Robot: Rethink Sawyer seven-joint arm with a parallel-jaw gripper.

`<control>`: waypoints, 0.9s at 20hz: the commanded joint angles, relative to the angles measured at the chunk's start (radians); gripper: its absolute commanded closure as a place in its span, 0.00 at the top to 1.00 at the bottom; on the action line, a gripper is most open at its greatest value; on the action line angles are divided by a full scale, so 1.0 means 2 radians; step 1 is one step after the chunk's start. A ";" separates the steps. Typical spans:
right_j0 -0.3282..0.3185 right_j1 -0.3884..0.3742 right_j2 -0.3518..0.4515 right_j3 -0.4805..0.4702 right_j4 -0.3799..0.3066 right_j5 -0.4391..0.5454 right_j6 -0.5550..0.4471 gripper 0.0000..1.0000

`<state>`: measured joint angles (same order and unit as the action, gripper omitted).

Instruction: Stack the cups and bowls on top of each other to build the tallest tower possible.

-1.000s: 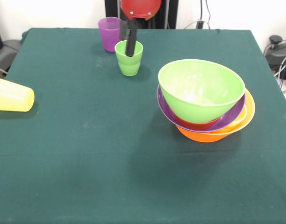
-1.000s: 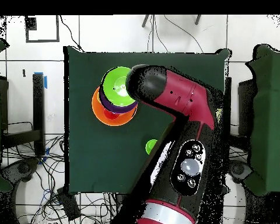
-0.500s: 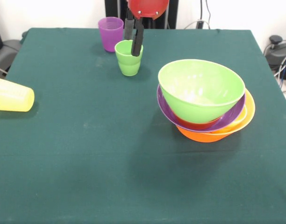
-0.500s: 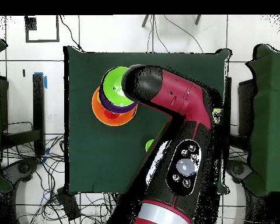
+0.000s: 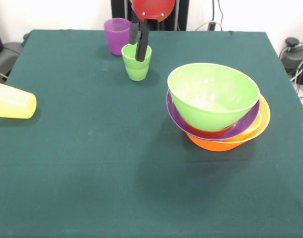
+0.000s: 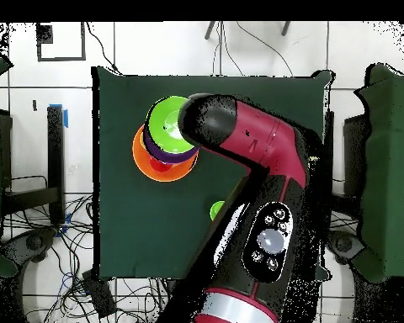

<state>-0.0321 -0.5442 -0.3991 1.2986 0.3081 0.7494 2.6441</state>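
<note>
Gripper (image 5: 137, 45) fingers straddle the lime green cup (image 5: 136, 63) rim, slightly apart, not clearly pinching yet, probably lining up a lift.

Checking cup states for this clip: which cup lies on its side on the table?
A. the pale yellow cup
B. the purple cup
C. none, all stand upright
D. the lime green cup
A: the pale yellow cup lies tipped over near the table's edge in the front view, while the purple cup and the lime green cup stand upright.
</note>
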 commanded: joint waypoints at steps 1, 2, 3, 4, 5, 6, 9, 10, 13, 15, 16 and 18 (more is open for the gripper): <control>-0.006 0.026 0.050 0.061 -0.001 -0.040 0.047 1.00; -0.005 0.026 0.048 0.061 -0.001 -0.039 0.048 1.00; -0.006 0.025 0.049 0.062 0.000 -0.038 0.047 1.00; -0.007 0.025 0.050 0.063 0.001 -0.041 0.047 1.00; -0.008 0.026 0.052 0.065 0.003 -0.046 0.048 1.00; -0.007 0.027 0.052 0.066 0.004 -0.052 0.051 1.00; -0.002 0.031 0.048 0.070 0.008 -0.068 0.062 1.00; -0.001 0.031 0.047 0.072 0.010 -0.069 0.065 1.00; 0.005 0.034 0.049 0.082 0.022 -0.078 0.083 1.00; 0.009 0.035 0.047 0.086 0.029 -0.081 0.093 1.00; 0.011 0.035 0.046 0.088 0.032 -0.082 0.096 1.00; 0.011 0.036 0.047 0.092 0.038 -0.089 0.096 1.00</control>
<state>-0.0307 -0.5415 -0.3991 1.3770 0.3624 0.6217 2.6443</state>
